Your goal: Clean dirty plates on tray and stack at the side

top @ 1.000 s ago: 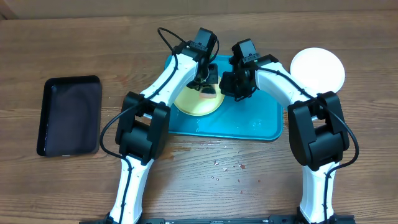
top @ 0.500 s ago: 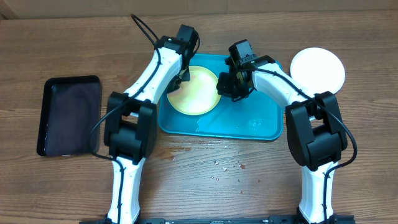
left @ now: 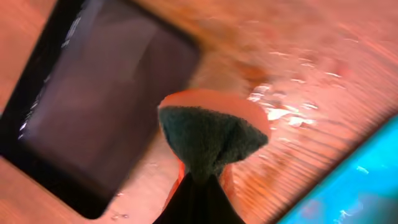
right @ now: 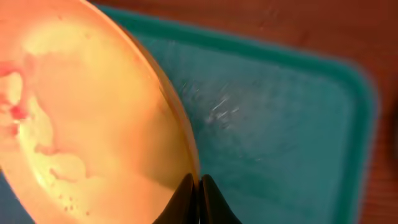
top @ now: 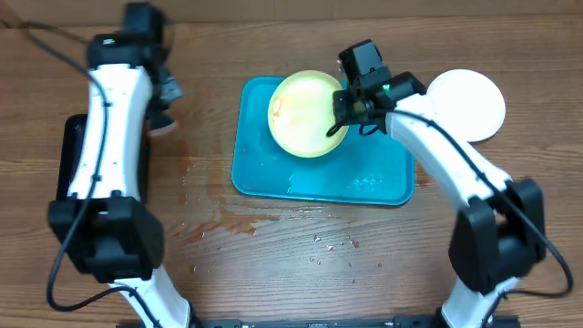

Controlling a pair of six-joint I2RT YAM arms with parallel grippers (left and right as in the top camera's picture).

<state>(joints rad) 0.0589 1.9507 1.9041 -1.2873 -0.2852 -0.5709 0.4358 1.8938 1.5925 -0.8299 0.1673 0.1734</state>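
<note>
- yellow-green plate (top: 301, 114): at the twelve o'clock end of the tray (top: 319, 182), overlapping its far rim. It looks raised and tilted, probably so that it can be moved off the tray.
- Surface of same: glossy and pale. A red smear (right: 12, 93) and faint pink streaks show on it, so by my reckoning it is not yet clean.
- right claw (top: 344, 117): pressed together on the plate's three o'clock rim, pinching it edge-on.
- left claw (top: 166, 109): off at ten o'clock over the worktop (top: 273, 264), well apart from the plate. It pinches an orange sponge (left: 211, 130) with a dark green scouring face.
- white plate (top: 474, 100): flat on the worktop at the tray's two o'clock, likely the start of the stack.
- black tray (top: 71, 173): at nine o'clock, partly hidden under the left arm.
- Worktop between the two trays: wet.
</note>
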